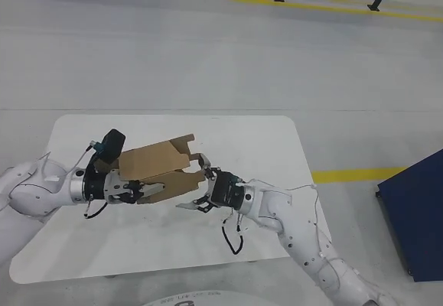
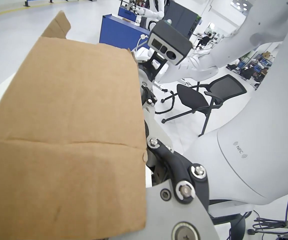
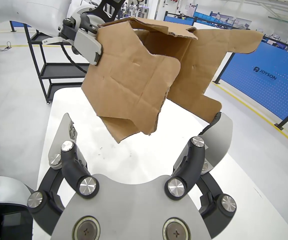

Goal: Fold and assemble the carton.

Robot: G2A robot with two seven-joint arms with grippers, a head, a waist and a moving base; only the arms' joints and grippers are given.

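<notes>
A brown carton (image 1: 158,170), partly opened with loose flaps, hangs tilted above the white table (image 1: 206,245). My left gripper (image 1: 131,187) is shut on its left edge; the right wrist view shows that gripper (image 3: 94,51) clamping one panel of the carton (image 3: 131,83). In the left wrist view a carton (image 2: 66,131) panel hides one finger. My right gripper (image 1: 198,185) stands open at the carton's right end. Its own view has the right gripper (image 3: 144,124) just under the carton's lowest corner, one fingertip (image 3: 217,121) close to a flap's edge.
The table's (image 3: 124,156) front half lies bare beneath the carton. A blue partition (image 1: 435,206) stands on the floor to the right. A black shelf rack (image 3: 49,71) stands beyond the table's left end, and a black chair (image 2: 209,98) stands behind my right arm.
</notes>
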